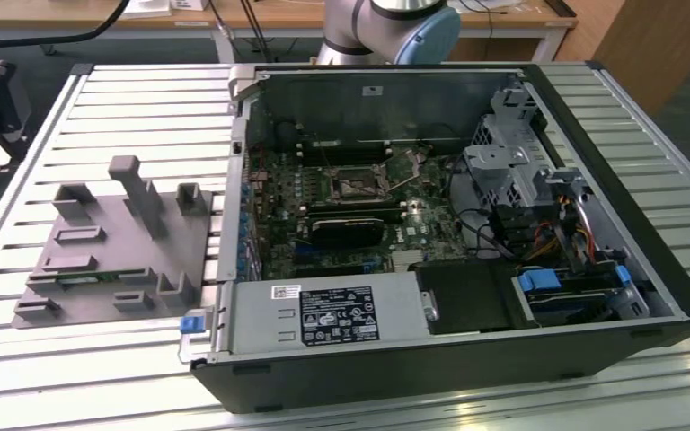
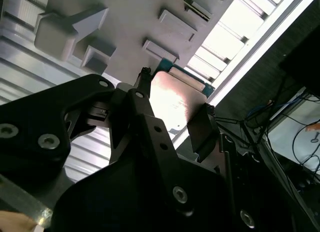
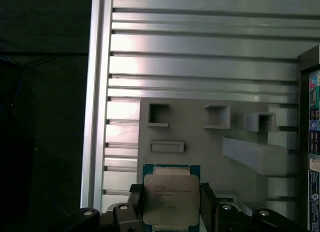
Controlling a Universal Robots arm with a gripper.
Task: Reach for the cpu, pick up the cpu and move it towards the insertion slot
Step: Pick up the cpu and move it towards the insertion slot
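Slats (image 1: 141, 99) around fixture (image 1: 111, 238), cpu (image 3: 171, 194) in hand (image 3: 171, 207), desks (image 1: 285, 13) beyond

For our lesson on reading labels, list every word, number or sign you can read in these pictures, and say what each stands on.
No text can be read here.
Large white label on the power supply: print too small.
Small white label above it: too small.
Print on the cpu, which sits between the jaws: blurred.
Stickers on a dark panel in the first wrist view: blurred.
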